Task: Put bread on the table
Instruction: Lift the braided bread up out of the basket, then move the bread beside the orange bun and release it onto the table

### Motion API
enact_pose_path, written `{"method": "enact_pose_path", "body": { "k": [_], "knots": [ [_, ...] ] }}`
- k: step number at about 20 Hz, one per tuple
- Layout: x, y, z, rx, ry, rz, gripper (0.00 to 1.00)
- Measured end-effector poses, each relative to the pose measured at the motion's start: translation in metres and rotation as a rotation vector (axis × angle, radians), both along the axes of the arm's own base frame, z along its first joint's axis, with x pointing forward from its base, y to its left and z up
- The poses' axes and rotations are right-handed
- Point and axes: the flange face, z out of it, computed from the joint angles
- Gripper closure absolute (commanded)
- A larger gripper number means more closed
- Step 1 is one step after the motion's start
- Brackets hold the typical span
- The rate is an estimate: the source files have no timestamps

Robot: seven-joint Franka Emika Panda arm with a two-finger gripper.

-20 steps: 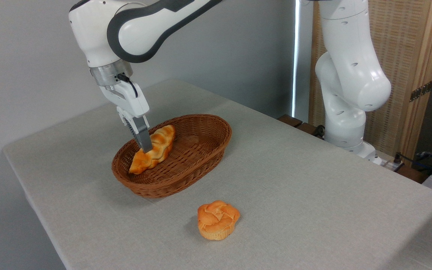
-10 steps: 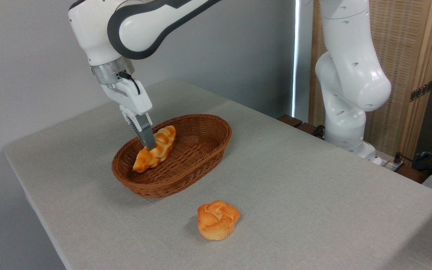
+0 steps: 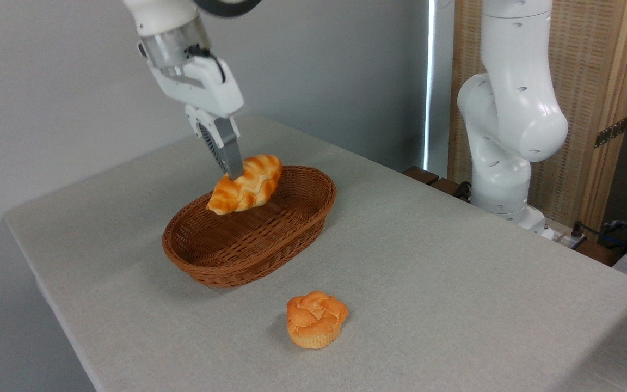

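The bread (image 3: 245,185), a long braided golden-orange loaf, hangs in the air above the wicker basket (image 3: 248,231), clear of its floor. My gripper (image 3: 236,173) is shut on the loaf's middle, coming down from the upper left; only the near grey finger shows, the other is hidden behind the loaf. The table (image 3: 428,261), covered in light grey-beige cloth, spreads around the basket.
A small round orange bun (image 3: 316,318) lies on the cloth in front of the basket. The arm's white base (image 3: 504,158) stands at the table's far right edge. A wooden screen rises behind it.
The gripper has risen and shifted right with the bread in it. The loaf has come up out of the basket and now hangs above it. The bun has not moved.
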Motion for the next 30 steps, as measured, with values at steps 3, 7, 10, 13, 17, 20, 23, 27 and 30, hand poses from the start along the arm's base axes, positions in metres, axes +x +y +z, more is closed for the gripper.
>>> {"method": "enact_pose_path", "body": {
  "k": [3,7,10,13,17,20,23,27,30],
  "knots": [
    [0.003,0.037,0.022,-0.015,-0.016,0.007,1.0],
    [0.007,0.085,0.026,-0.026,0.022,-0.044,1.0],
    [0.01,0.123,0.02,-0.028,0.064,-0.093,1.0],
    [0.012,0.145,0.015,-0.007,0.08,-0.143,0.94],
    [0.012,0.163,0.0,0.025,0.115,-0.18,0.38],
    [0.012,0.166,-0.003,0.037,0.125,-0.199,0.0],
    [0.013,0.174,-0.005,0.063,0.131,-0.191,0.0],
    [0.013,0.188,-0.006,0.065,0.133,-0.167,0.0],
    [0.013,0.192,-0.006,0.064,0.134,-0.161,0.0]
  ]
}}
